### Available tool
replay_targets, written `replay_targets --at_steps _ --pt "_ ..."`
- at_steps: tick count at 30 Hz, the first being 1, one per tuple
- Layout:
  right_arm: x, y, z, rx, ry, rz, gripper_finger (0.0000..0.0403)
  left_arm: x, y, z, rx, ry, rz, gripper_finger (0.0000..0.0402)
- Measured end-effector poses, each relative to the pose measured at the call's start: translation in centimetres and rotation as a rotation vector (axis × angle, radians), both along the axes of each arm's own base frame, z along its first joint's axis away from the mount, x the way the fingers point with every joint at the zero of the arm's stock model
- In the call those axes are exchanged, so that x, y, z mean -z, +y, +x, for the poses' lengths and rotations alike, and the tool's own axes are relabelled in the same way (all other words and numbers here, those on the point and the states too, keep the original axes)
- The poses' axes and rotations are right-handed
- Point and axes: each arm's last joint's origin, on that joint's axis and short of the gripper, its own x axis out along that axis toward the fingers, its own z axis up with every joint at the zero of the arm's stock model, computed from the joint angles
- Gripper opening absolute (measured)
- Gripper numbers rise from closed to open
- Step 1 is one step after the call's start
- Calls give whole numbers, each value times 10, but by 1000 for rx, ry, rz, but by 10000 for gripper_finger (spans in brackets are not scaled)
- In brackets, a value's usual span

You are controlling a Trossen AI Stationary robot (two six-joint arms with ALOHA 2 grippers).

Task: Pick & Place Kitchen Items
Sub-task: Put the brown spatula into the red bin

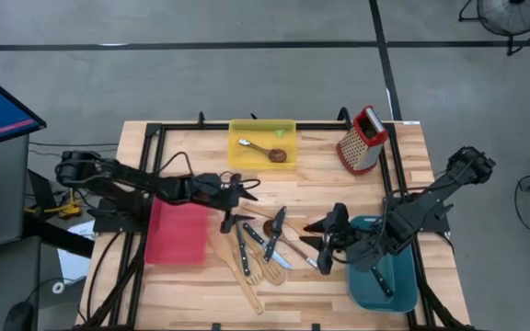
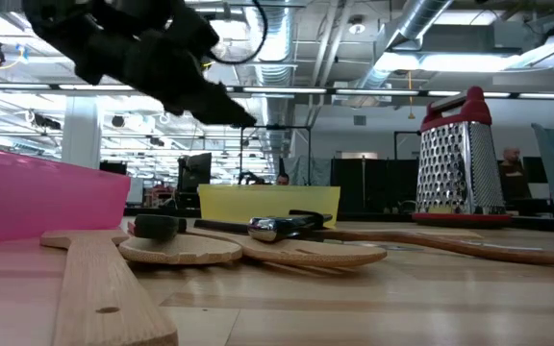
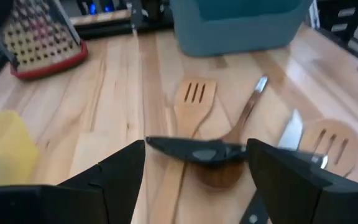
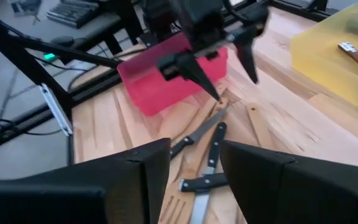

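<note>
High view shows the left claw [image 1: 237, 195] hanging with its fingers spread wide and empty, just beside the red bin [image 1: 177, 232] and over the near end of the utensils pile. This pile lies on the counter [image 1: 311, 179] between the two arms: black-handled knives [image 1: 263, 235], pale spatulas [image 1: 249, 268] and a slotted turner [image 1: 271, 270], some crossing each other. One dark spoon [image 1: 267, 153] lies inside the yellow bin [image 1: 263, 130] at the far edge. The grater [image 1: 362, 140] stands upright near this bin, to the right. The right claw [image 1: 325, 241] is only partly open and holds nothing; it hovers at the right side of the pile, beside the teal bin [image 1: 386, 276]. In the left wrist view a knife [image 3: 201, 150] lies across a brown spoon [image 3: 235, 134], between the fingers [image 3: 114, 180] but below them.
</note>
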Motion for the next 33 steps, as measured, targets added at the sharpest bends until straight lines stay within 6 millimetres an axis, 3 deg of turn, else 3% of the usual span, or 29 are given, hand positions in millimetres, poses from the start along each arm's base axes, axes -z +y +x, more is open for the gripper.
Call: replay_targets --at_steps 9,18,33 --pt "-3 0 -3 -23 -2 12 153 23 18 6 -19 82 10 266" --pt "-3 0 -2 -23 -2 11 152 40 21 9 -5 137 43 266" --pt "-3 0 -2 -22 -2 11 151 24 25 33 -2 64 75 266"
